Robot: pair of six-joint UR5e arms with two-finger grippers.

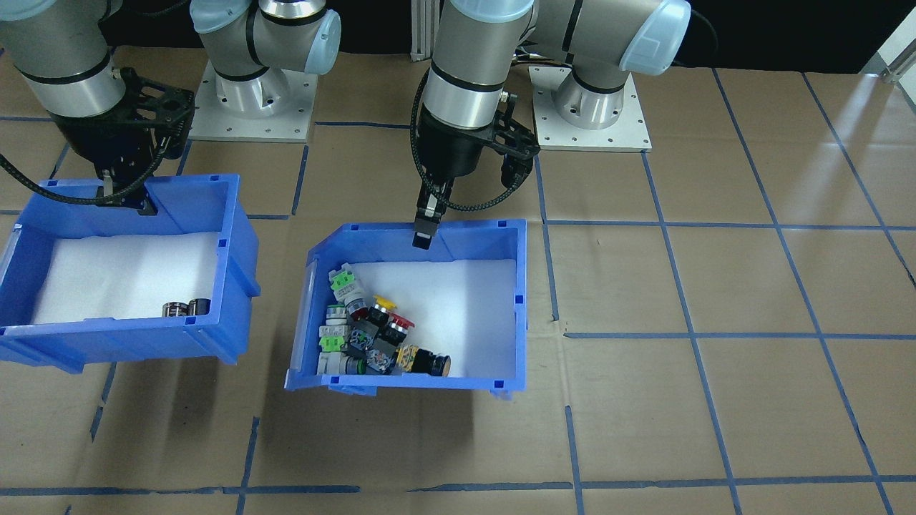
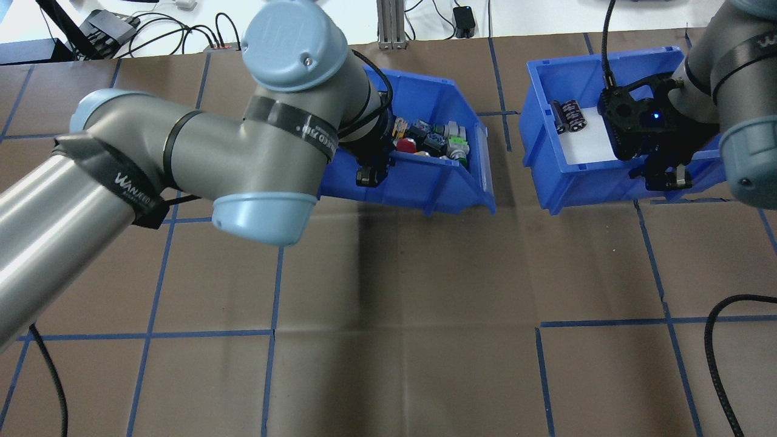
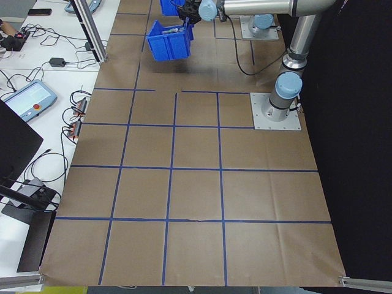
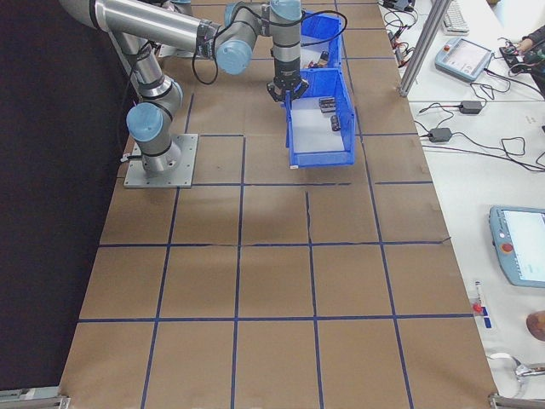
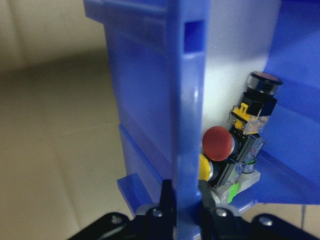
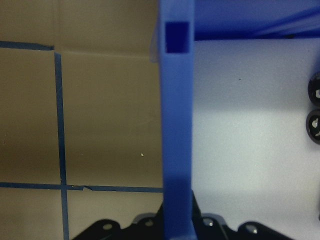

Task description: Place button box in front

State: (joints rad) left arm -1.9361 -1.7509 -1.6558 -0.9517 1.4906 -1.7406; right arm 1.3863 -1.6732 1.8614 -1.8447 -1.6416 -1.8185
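Left tool (image 1: 422, 239) pinches the back wall of the button box (image 1: 411, 307), one finger on each side of the rim. Box is held in the air over mid-bench (image 1: 644, 400); push-buttons (image 1: 372, 332) clustered at its 8 o'clock corner in the front-facing view. Right tool (image 6: 177, 220) clamps the wall of the second blue bin (image 1: 122, 275), at 9 o'clock from the button box, well apart.

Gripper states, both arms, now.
Left gripper: shut on the button box wall.
Right gripper: shut on the other bin wall.
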